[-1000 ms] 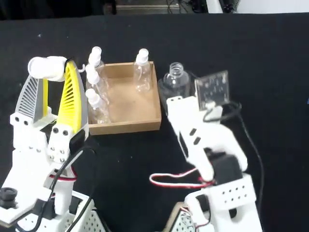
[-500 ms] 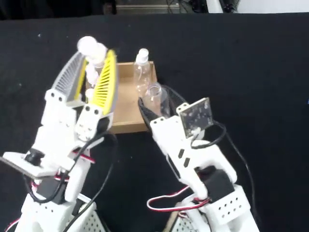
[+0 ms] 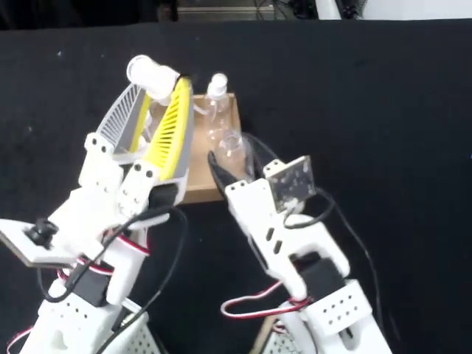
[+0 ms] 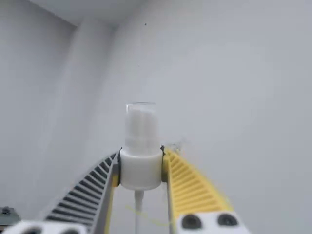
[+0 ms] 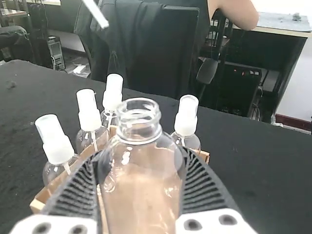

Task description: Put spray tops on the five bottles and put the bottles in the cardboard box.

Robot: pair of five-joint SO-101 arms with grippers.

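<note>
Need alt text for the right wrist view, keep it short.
The right gripper clamps a clear uncapped bottle upright at centre frame. Behind it, four capped bottles with white spray tops stand in the cardboard box on the black table.

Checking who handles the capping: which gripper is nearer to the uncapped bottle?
Right. The right gripper is shut on the uncapped bottle, clamping it from both sides. The left gripper holds a spray top apart from the bottle, off to its left by the cardboard box.
</note>
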